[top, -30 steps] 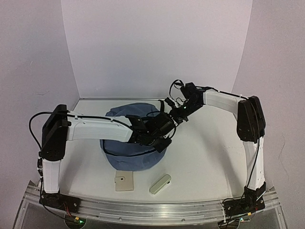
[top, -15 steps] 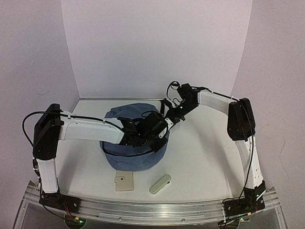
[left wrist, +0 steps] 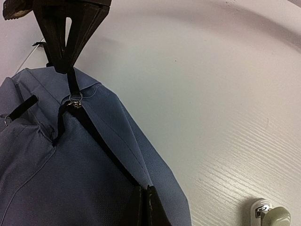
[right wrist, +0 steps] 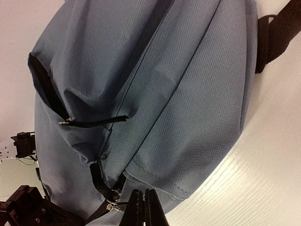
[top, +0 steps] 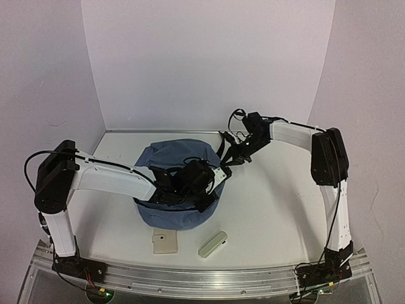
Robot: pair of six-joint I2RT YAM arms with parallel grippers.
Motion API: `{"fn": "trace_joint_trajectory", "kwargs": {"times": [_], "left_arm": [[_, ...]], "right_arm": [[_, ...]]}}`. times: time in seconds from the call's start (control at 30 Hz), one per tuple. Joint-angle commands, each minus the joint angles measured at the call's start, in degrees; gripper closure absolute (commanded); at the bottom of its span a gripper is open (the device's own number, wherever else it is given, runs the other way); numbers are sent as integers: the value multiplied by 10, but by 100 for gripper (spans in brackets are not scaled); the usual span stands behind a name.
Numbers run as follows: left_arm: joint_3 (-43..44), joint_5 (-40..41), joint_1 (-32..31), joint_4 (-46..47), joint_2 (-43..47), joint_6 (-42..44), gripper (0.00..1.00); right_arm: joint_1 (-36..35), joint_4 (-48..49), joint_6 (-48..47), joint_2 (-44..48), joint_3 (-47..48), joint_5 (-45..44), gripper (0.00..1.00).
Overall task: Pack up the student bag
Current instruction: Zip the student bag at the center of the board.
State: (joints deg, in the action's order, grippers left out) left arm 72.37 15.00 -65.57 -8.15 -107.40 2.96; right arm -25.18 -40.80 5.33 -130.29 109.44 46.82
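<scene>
The slate-blue student bag (top: 177,206) lies in the middle of the table, seen close up in both the left wrist view (left wrist: 56,179) and the right wrist view (right wrist: 178,94). My left gripper (top: 207,185) lies on the bag's right side. In its own view it (left wrist: 145,190) is shut on a fold of the bag's fabric beside a dark zipper line. My right gripper (top: 228,163) is at the bag's far right edge. It (right wrist: 143,193) is shut on a black zipper pull strap (left wrist: 71,82) and holds it taut. A second pocket zipper (right wrist: 89,121) is partly open.
A small beige square card (top: 165,241) and a cream oblong case (top: 212,244) lie on the table in front of the bag. The case also shows in the left wrist view (left wrist: 273,215). A black bag strap (right wrist: 277,37) trails off the bag's far side.
My left gripper has moved slightly nearer across the bag, keeping hold of the fabric. The right gripper has shifted slightly and stays on the zipper strap. The bag's shape has hardly changed.
</scene>
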Motion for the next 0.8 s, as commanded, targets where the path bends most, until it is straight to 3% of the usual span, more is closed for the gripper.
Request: {"fn": "trace_joint_trajectory", "kwargs": {"times": [0.0, 0.2, 0.37, 0.47, 0.53, 0.77], "left_arm": [[-12, -37, -11, -7, 37, 10, 100], [27, -59, -12, -1, 13, 19, 100], [59, -41, -9, 4, -5, 22, 99], [95, -29, 6, -17, -9, -16, 76], [102, -19, 24, -35, 3, -55, 74], [34, -20, 108, -80, 61, -136, 93]], "right_arm": [[42, 46, -7, -18, 61, -100, 100], [51, 46, 8, -75, 145, -147, 100], [51, 46, 9, -69, 140, -139, 100], [54, 45, -1, -44, 109, -140, 100], [59, 45, -11, -21, 77, -142, 100], [110, 47, -47, 55, -74, -131, 100]]}}
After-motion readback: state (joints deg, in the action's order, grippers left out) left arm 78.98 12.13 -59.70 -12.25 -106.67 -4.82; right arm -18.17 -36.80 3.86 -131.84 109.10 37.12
